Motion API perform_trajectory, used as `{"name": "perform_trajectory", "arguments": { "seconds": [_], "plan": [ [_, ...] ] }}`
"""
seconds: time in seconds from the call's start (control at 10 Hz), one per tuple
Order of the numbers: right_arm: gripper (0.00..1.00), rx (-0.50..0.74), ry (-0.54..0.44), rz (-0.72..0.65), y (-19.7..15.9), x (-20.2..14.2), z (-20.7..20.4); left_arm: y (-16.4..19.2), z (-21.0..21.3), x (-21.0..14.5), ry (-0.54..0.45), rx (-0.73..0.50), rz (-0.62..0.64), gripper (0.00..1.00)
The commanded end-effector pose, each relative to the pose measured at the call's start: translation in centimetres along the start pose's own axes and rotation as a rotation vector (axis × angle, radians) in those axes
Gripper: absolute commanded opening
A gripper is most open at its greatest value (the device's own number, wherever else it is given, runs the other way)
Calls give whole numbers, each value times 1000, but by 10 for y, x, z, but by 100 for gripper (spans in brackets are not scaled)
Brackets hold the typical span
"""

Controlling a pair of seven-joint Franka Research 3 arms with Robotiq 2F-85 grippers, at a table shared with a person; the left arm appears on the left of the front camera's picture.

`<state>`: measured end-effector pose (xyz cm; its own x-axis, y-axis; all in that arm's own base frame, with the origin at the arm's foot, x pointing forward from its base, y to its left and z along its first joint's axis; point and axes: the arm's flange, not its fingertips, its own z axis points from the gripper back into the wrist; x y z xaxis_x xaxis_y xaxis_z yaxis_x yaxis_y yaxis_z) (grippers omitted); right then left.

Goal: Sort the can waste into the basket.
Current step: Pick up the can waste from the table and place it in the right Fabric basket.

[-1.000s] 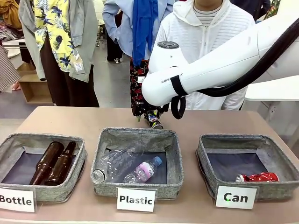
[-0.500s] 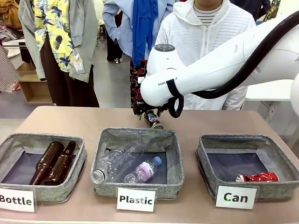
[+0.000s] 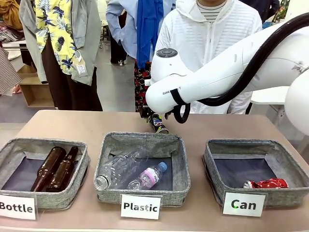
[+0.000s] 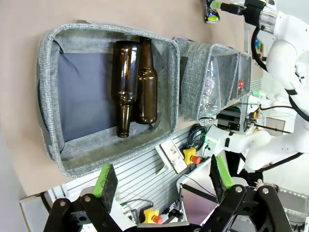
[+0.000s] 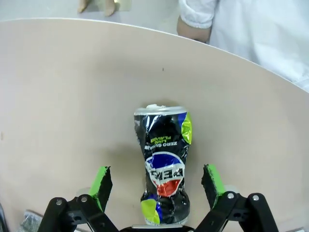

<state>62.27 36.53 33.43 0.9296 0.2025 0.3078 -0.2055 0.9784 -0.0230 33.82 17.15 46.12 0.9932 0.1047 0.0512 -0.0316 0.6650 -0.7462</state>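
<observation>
The black can [image 5: 164,166], dented and printed in yellow-green, blue and red, is seen lying on the bench [image 5: 63,111] in the right wrist view, set between the spread green pads of the right tool [image 5: 157,186] with a gap on either side. In the front view the same can [image 3: 160,124] is glimpsed at the far side of the bench, just behind the far rim of the middle basket [image 3: 142,139], and is mostly in view below the white right arm [image 3: 217,77], which is stretched across from the right and stands in front of a person in a white jacket [image 3: 212,34].

The crushed red can [image 3: 266,183] is found in the near right corner of the basket labelled "Can" [image 3: 289,164], at the right end of the row. The middle basket, labelled "Plastic", is occupied by clear plastic bottles [image 3: 130,174]; the left basket [image 3: 14,147], labelled "Bottle", is occupied by two brown glass bottles [image 3: 55,168] laid side by side.

In the left wrist view the left tool [image 4: 161,181] is shown spread wide and holding nothing, raised above the basket of brown bottles [image 4: 135,87]. A person's hand [image 5: 193,31] is seen resting at the far edge of the bench.
</observation>
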Motion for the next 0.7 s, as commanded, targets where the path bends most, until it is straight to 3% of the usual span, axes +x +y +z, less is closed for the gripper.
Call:
{"name": "perform_trajectory", "arguments": {
  "seconds": [0.0,0.5,0.6],
  "plan": [
    [100,-21,-25,-32,4,9,-10,-4,0,1,-6,-14,12,100],
    [100,-40,2,-57,-6,16,-38,-4,0,1,-6,-14,12,100],
    [63,-58,17,-36,-7,14,-38,-4,0,1,-6,-14,12,100]
  ]
}}
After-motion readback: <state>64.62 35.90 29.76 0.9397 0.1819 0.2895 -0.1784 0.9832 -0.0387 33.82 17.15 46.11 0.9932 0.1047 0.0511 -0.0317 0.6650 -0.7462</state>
